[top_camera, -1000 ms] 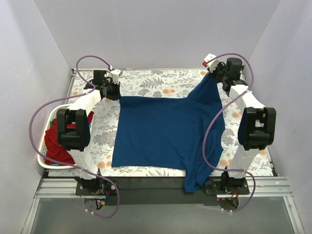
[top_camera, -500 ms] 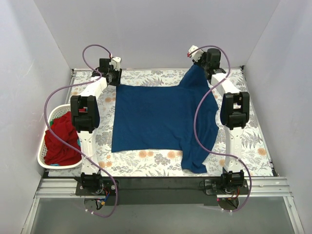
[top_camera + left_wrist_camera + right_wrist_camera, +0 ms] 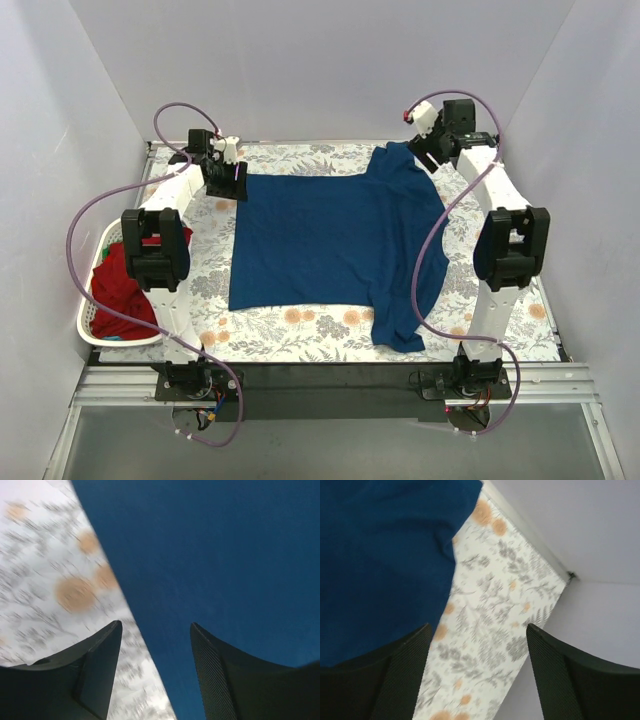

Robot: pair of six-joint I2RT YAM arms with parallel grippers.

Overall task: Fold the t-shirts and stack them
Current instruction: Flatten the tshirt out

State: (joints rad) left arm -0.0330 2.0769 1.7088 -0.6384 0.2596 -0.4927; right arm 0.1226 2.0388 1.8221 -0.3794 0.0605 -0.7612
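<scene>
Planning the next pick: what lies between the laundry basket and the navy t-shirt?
Top view: the left arm and a strip of floral table cover separate the laundry basket from the navy t-shirt.

The top camera looked down from the near side on the whole cover (image 3: 320, 160). Wrist cameras sat close over the shirt's (image 3: 330, 240) far end, shared with it.

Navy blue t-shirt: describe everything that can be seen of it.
The navy blue t-shirt is soft, plain dark-blue cloth; no print shows. It lies spread mostly flat on the floral table cover, unfolded, its left edge straight, its right side rumpled with a flap trailing toward the near edge. The left gripper hangs open over its far left edge, the right gripper open beside its far right corner; neither holds it.
</scene>
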